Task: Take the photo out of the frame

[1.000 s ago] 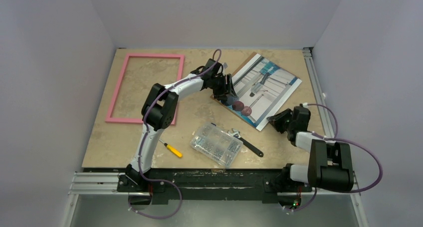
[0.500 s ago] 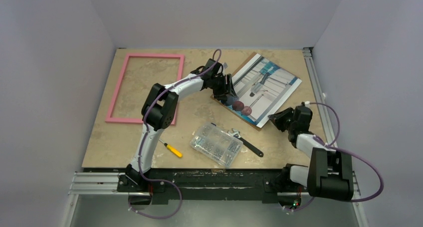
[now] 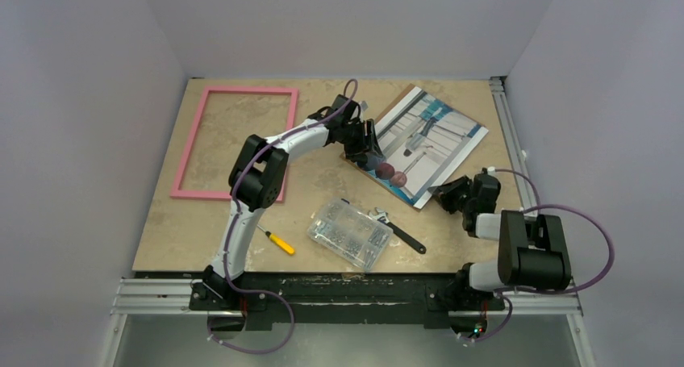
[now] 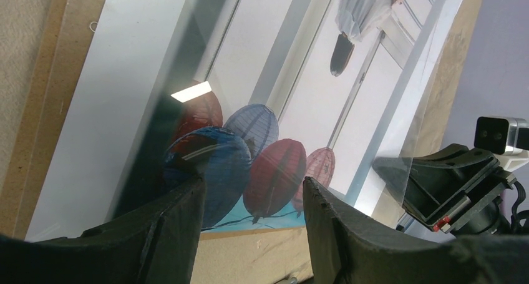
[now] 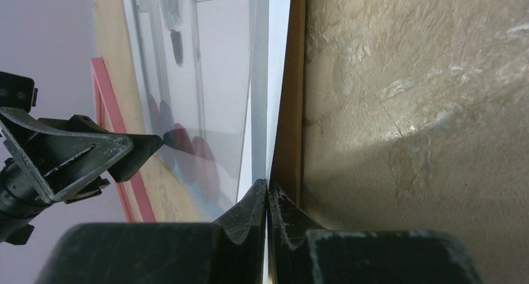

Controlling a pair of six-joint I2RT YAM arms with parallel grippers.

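The photo point(image 3: 431, 141), a striped white and teal print with red and blue balls, lies tilted at the back right on a brown board. The empty pink frame point(image 3: 190, 145) lies flat at the back left. My left gripper point(image 3: 373, 148) hovers open over the corner with the balls; its fingers point(image 4: 181, 221) straddle the balls point(image 4: 274, 175). My right gripper point(image 3: 446, 193) is at the photo's near corner. In the right wrist view it point(image 5: 268, 187) is shut on the thin white edge of the photo point(image 5: 277, 78), above the brown board point(image 5: 291, 109). A clear sheet seems to lie over the print.
A clear screw box point(image 3: 349, 234), a black wrench point(image 3: 401, 233) and a yellow screwdriver point(image 3: 280, 242) lie near the front. A metal rail point(image 3: 510, 141) runs along the table's right edge. Grey walls close in on three sides.
The right arm's elbow and upper links have folded back and shifted, while its gripper stays at the photo's near corner. The left arm and the frame have not moved.
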